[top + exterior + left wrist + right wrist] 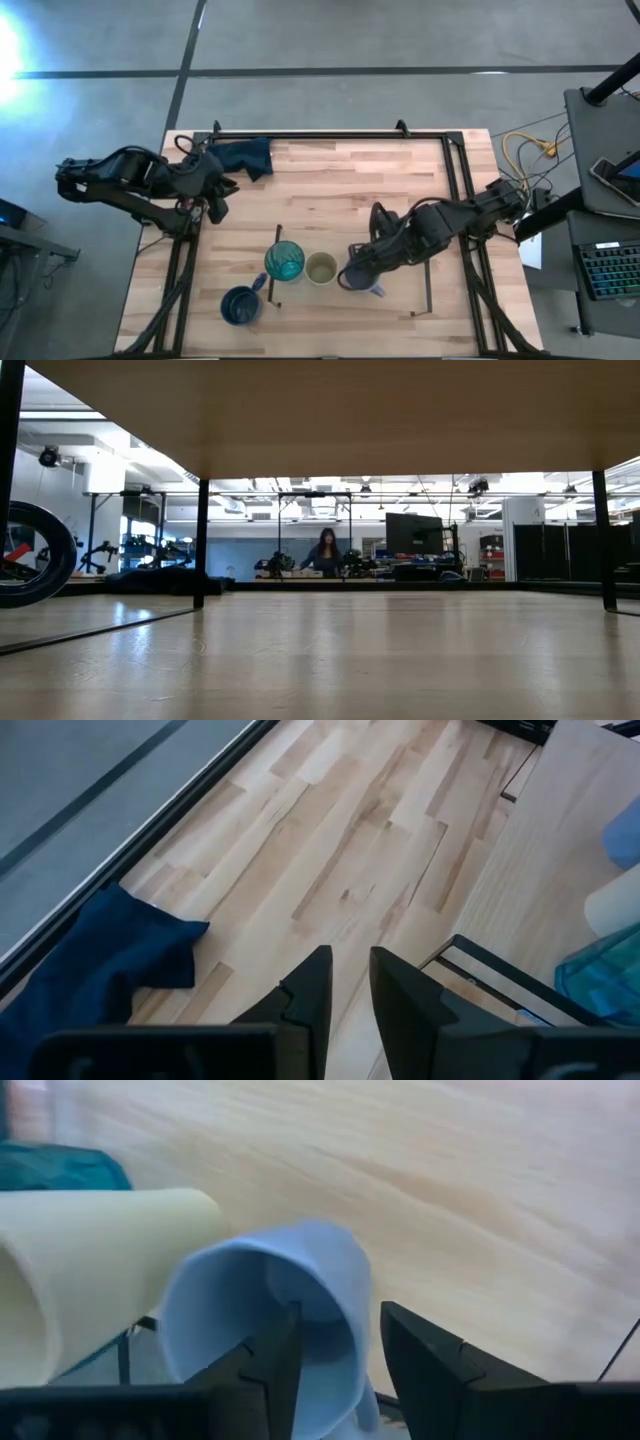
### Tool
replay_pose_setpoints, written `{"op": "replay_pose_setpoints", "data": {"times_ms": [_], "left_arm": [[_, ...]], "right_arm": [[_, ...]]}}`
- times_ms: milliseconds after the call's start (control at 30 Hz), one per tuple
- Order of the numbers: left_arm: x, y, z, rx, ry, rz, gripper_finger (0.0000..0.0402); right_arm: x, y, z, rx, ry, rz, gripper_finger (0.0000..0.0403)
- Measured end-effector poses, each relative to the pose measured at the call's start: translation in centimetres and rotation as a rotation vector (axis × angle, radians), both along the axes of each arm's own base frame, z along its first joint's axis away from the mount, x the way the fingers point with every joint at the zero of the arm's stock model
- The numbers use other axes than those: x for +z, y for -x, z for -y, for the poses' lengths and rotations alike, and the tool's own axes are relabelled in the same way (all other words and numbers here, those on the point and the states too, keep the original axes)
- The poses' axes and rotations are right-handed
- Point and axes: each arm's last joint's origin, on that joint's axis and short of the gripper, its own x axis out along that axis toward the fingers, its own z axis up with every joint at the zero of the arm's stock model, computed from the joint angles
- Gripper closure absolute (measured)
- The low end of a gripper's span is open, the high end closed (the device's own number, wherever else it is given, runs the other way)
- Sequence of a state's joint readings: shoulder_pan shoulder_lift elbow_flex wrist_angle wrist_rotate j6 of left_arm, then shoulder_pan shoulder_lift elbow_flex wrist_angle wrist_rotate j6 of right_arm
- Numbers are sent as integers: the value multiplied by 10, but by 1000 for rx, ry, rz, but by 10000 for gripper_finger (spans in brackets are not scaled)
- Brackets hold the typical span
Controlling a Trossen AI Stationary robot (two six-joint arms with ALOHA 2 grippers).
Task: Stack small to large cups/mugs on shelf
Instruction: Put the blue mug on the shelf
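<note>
- upright on the shelf (400, 290), the lavender-grey mug (362, 278) stands mouth up, last in a row with the olive-tan cup (321, 268) and teal tumbler (284, 261).
- right gripper (358, 272) fingers straddle the mug's rim, one inside, parted, not clamping.
- dark blue mug (239, 306) sits off the shelf on the counter (330, 190).
- left gripper (218, 205) waits slightly parted, empty, near the blue cloth (245, 156); open counter between.

The left arm lies folded at the table's left edge, its dark two-finger left gripper (218, 205) hanging with a narrow gap between its fingers (310, 995). The right arm reaches in from the right, bent low, its dark right gripper (357, 274) with fingers (275, 1365) parted.
</note>
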State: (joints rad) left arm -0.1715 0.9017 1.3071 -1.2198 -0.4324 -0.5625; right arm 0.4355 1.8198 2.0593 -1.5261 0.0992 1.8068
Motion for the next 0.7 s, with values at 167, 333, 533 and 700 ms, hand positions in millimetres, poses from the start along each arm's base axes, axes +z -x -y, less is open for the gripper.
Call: {"op": "replay_pose_setpoints", "data": {"times_ms": [167,333,533,700], "left_arm": [[-1,-2,0,3,3,-5,345],[1,-4,1,2,11,13,345],[4,-7,2,-9,30,64,345],[4,-7,2,-10,29,60,345]], "right_arm": [[15,6,3,28,20,27,285],[20,12,1,57,15,42,328],[16,19,-13,66,-8,18,390],[13,27,-28,32,-31,3,394]]}}
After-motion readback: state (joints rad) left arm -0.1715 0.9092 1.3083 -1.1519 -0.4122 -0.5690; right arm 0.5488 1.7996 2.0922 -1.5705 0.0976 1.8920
